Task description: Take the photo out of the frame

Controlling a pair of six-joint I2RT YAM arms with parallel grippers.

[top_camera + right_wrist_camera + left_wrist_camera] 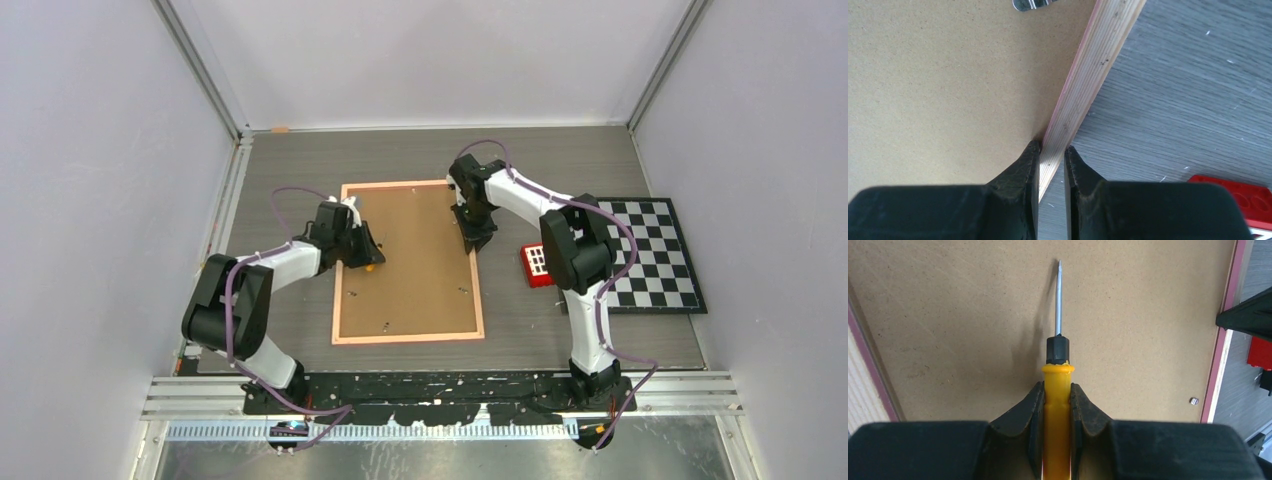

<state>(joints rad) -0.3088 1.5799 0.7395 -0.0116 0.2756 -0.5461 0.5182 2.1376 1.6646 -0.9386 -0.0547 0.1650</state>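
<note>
The frame [410, 260] lies face down on the table, its brown fibreboard back up and its thin pink border all around. The photo is hidden under the back panel. My left gripper [365, 255] is over the frame's left part, shut on a yellow-handled screwdriver [1057, 372]. The screwdriver's metal tip points across the back panel [973, 330]. My right gripper [476, 238] is at the frame's right edge; in the right wrist view it [1051, 152] is shut across the wooden border rail [1088, 75].
Small metal clips sit on the back panel near the border [1193, 400], and another shows in the right wrist view [1028, 4]. A red block [537, 264] and a black-and-white checkerboard [650, 255] lie right of the frame.
</note>
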